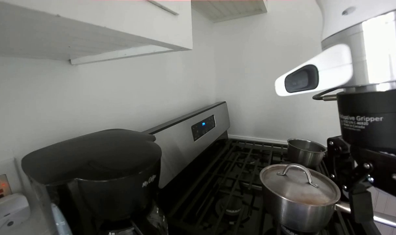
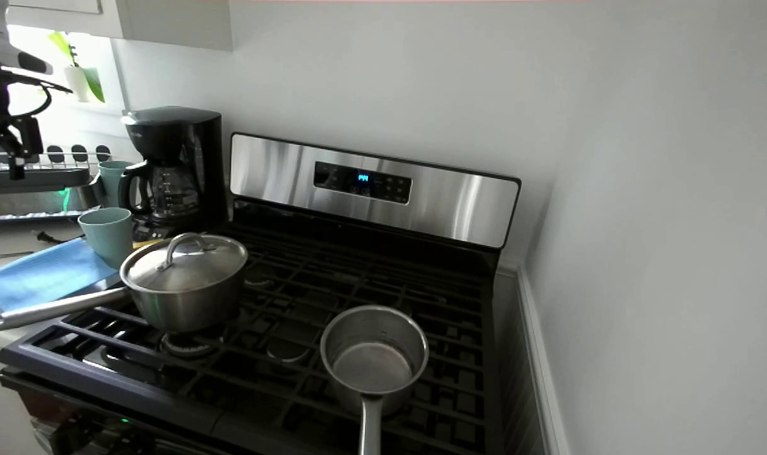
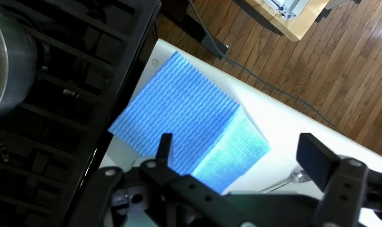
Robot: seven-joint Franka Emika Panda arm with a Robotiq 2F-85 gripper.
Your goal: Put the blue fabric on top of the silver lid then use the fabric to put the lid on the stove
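Neither stage of the task is complete. The blue fabric (image 3: pixel 191 116) lies on the white counter (image 3: pixel 285 138) beside the stove (image 2: pixel 263 379), ungrasped. The silver lid (image 2: pixel 200 268) sits on the long-handled pot (image 2: pixel 190 309), no fabric over it. The gripper (image 3: pixel 236 154) hangs above the counter, its jaws wide apart and holding nothing. Judged outstanding: grasping the fabric, draping it over the lid, then using it to move the lid onto the stove
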